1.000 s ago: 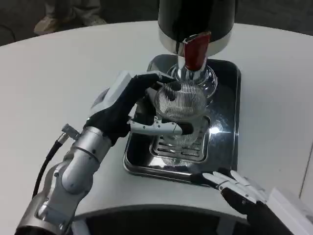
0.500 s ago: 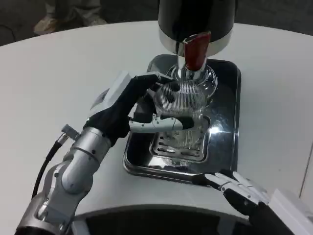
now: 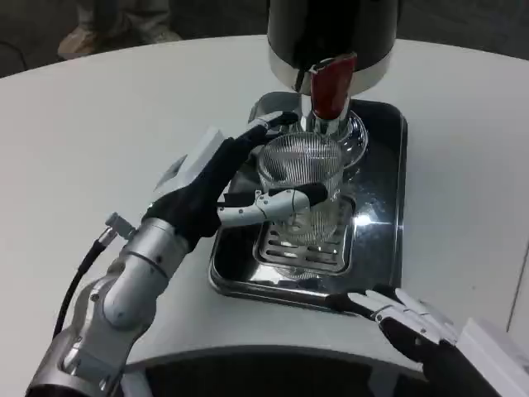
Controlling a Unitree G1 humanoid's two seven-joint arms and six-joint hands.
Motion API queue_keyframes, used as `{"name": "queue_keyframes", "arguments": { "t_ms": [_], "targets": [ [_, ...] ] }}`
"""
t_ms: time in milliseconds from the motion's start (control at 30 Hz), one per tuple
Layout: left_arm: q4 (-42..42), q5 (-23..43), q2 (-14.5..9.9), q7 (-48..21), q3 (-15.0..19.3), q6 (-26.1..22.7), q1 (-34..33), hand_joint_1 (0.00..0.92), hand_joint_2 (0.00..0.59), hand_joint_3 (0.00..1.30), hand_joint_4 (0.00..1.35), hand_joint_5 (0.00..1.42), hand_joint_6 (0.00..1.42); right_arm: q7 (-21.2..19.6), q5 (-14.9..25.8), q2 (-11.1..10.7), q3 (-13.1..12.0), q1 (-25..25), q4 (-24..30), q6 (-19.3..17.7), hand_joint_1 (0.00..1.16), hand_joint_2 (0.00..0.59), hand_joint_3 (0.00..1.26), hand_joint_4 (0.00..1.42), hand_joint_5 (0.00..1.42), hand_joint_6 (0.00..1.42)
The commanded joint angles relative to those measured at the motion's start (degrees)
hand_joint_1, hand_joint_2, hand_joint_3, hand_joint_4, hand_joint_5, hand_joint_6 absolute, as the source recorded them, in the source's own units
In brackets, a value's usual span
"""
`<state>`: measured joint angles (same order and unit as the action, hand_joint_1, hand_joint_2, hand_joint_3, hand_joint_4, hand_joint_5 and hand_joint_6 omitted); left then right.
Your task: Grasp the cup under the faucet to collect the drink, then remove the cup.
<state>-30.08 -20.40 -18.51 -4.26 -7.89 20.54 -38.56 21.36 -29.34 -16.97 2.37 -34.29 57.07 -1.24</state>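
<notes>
the left hand (image 3: 216,184) reaches in from the lower left and has opened its fingers around the cup (image 3: 301,190), a clear ribbed glass, letting it go. the cup stands upright over the slotted grate (image 3: 302,248) of the shiny metal drip tray (image 3: 385,190), directly beneath the faucet (image 3: 327,124) with its red lever (image 3: 331,85). whether the cup's base touches the grate or sits just above it cannot be told. the black dispenser (image 3: 331,33) rises behind, on the white table (image 3: 107,124). at the lower right, the right hand (image 3: 409,322) lies near the tray's front corner, its fingers stretched apart and holding nothing.
</notes>
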Motion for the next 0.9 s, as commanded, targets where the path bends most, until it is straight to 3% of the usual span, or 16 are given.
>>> {"name": "queue_keyframes", "arguments": {
  "t_ms": [33, 367, 700, 900],
  "targets": [
    [1.0, 1.2, 0.0, -0.9, -0.1, 0.9, 1.0, 0.353, 0.056, 0.18, 0.23, 0.45, 0.45, -0.8, 0.5, 0.2, -0.2, -1.0, 0.8, -1.2, 0.61, 0.510, 0.18, 0.11, 0.03, 0.00],
    [1.2, 3.5, -0.4, -2.8, 0.2, 1.9, 1.0, 0.269, 0.002, 0.15, 0.14, 0.33, 0.34, -0.9, 0.5, 0.3, -0.1, -0.9, 0.6, -1.1, 0.62, 0.510, 0.18, 0.11, 0.03, 0.00],
    [3.7, 5.1, -1.1, -3.9, 1.0, 1.0, 1.9, 0.195, 0.000, 0.11, 0.11, 0.30, 0.31, -0.9, 0.4, 0.3, 0.0, -0.6, 0.4, -0.9, 0.62, 0.510, 0.18, 0.11, 0.04, 0.00],
    [7.5, 6.1, -1.7, -3.4, 3.2, -1.4, 4.2, 0.151, 0.000, 0.10, 0.09, 0.29, 0.29, -0.9, 0.4, 0.4, 0.1, -0.4, 0.2, -0.9, 0.62, 0.510, 0.18, 0.11, 0.04, 0.00]
  ]
}}
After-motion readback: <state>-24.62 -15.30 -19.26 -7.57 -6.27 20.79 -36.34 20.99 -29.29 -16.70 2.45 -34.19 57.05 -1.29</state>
